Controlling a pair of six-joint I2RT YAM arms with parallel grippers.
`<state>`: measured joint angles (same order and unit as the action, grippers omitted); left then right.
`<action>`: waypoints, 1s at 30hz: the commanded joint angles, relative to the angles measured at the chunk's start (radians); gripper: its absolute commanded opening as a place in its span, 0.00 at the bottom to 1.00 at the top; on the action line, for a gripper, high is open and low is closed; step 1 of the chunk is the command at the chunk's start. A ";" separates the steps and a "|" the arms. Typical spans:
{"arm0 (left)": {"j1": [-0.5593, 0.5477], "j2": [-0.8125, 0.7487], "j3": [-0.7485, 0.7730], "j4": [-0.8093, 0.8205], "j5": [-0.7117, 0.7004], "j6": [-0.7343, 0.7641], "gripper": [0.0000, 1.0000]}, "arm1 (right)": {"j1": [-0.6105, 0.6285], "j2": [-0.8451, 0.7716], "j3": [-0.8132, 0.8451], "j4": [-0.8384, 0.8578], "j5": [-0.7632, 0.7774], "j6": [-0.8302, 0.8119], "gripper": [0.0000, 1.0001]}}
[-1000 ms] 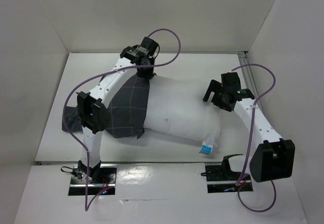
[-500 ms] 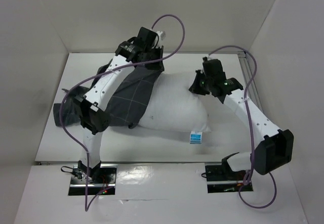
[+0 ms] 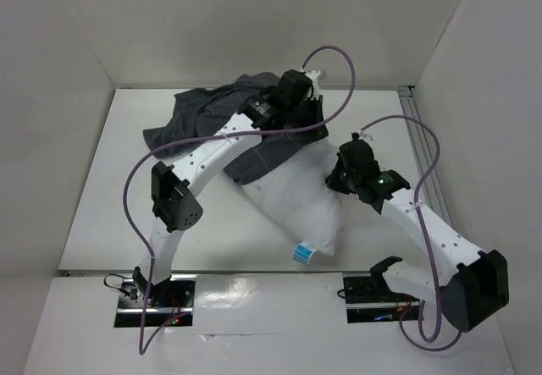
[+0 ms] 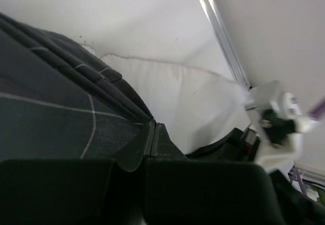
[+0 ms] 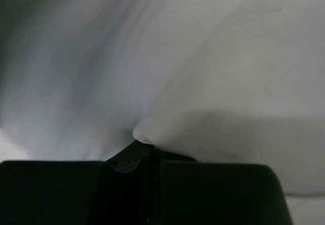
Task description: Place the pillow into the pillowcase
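The white pillow (image 3: pixel 292 201) lies slanted at the table's middle, its blue-and-white tag (image 3: pixel 303 252) at the near end. The dark checked pillowcase (image 3: pixel 207 108) is bunched at the back and covers the pillow's far end. My left gripper (image 3: pixel 296 128) is shut on the pillowcase's edge; in the left wrist view the jaws (image 4: pixel 152 129) meet on dark cloth (image 4: pixel 56 108), with the pillow (image 4: pixel 193 103) just beyond. My right gripper (image 3: pixel 337 176) is shut on the pillow's right edge; the right wrist view shows a pinch of white fabric (image 5: pixel 147 131) at the closed tips (image 5: pixel 147 153).
White walls enclose the table on three sides, and a metal rail (image 3: pixel 417 151) runs along the right edge. Purple cables (image 3: pixel 339 62) loop above both arms. The right arm's wrist (image 4: pixel 274 118) shows close by in the left wrist view.
The right gripper moved in and shut on the pillow. The left arm carried the pillowcase back and to the right. The pillow swung from lying crosswise to slanting, tag end nearer.
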<state>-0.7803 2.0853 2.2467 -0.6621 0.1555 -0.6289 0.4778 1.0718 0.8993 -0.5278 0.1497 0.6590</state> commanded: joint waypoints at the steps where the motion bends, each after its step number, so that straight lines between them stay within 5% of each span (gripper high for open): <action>1: -0.022 -0.001 0.115 0.122 0.161 -0.025 0.03 | -0.034 0.019 -0.068 0.183 -0.021 0.082 0.00; 3: -0.004 -0.027 0.116 0.110 0.138 0.012 0.23 | -0.102 0.034 -0.053 0.148 -0.021 0.050 0.00; 4: 0.009 -0.066 0.102 0.096 0.107 0.059 0.47 | -0.123 0.046 -0.039 0.132 -0.021 0.018 0.00; 6: 0.018 -0.115 0.062 0.058 0.066 0.110 0.67 | -0.188 0.089 0.008 0.091 -0.045 -0.021 0.06; 8: 0.027 -0.215 0.025 0.018 -0.061 0.205 0.79 | -0.229 0.122 0.056 0.060 -0.082 -0.102 0.35; 9: 0.027 -0.262 -0.077 0.018 -0.129 0.231 0.80 | -0.241 0.144 0.126 -0.001 -0.082 -0.125 0.74; 11: 0.027 -0.376 -0.241 0.059 -0.375 0.274 0.89 | -0.242 0.145 0.196 -0.056 -0.068 -0.183 0.90; 13: 0.050 -0.543 -0.522 0.125 -0.515 0.288 0.87 | -0.242 0.135 0.280 -0.118 -0.055 -0.214 1.00; 21: 0.213 -0.817 -1.239 0.370 -0.440 0.117 0.87 | -0.222 0.114 0.438 -0.320 -0.055 -0.248 1.00; 25: 0.223 -0.806 -1.364 0.568 -0.412 0.092 0.91 | -0.222 0.090 0.373 -0.348 -0.073 -0.230 1.00; 30: 0.276 -0.627 -1.346 0.726 -0.412 0.164 0.91 | -0.222 0.054 0.319 -0.348 -0.095 -0.206 1.00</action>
<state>-0.5423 1.4002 0.8497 -0.1699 -0.2695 -0.4965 0.2493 1.1755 1.2358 -0.8360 0.0700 0.4442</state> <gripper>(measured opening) 0.905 0.999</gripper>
